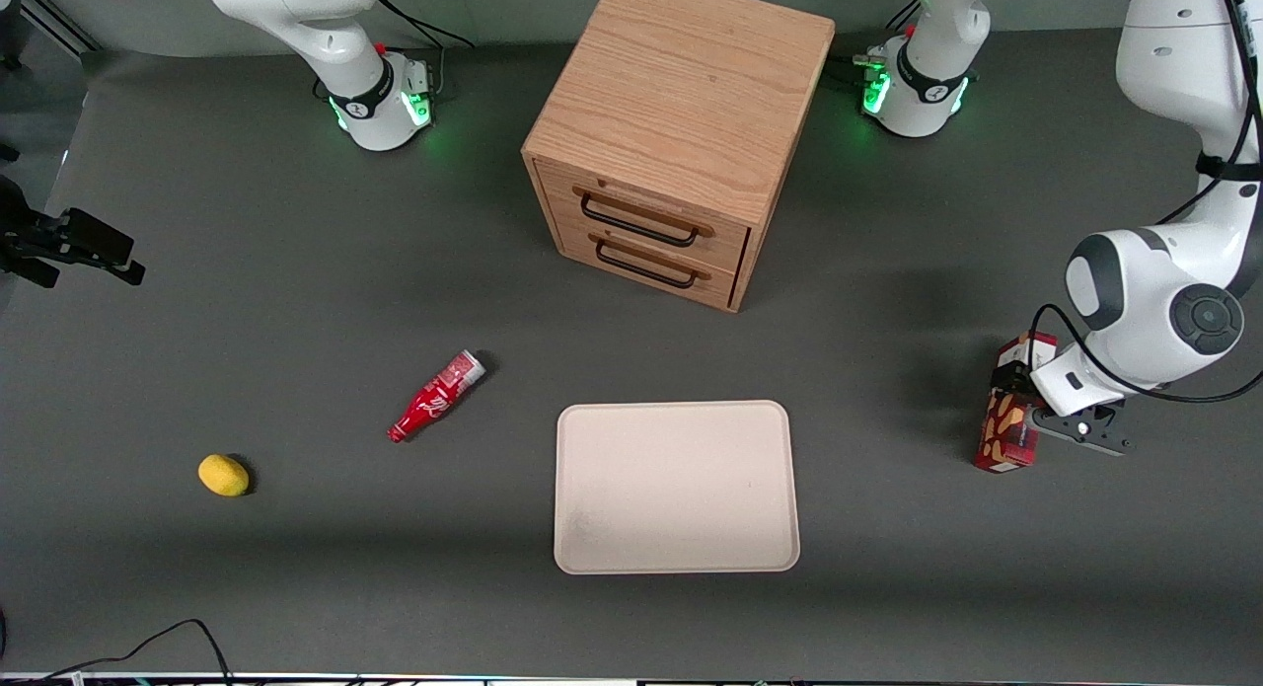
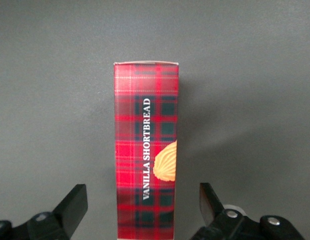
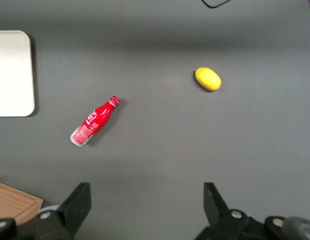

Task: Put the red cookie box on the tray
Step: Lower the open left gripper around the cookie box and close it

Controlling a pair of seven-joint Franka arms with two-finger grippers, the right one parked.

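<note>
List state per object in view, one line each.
red cookie box: on the table toward the working arm's end, not on the tray
gripper: open, fingers astride the box with gaps both sides
tray: flat, nothing on it
red bottle: lying on its side
lemon: resting on table
drawer cabinet: both drawers shut

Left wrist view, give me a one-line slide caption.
Open gripper straddles the red cookie box on the grey table, fingers clear of its sides.
</note>
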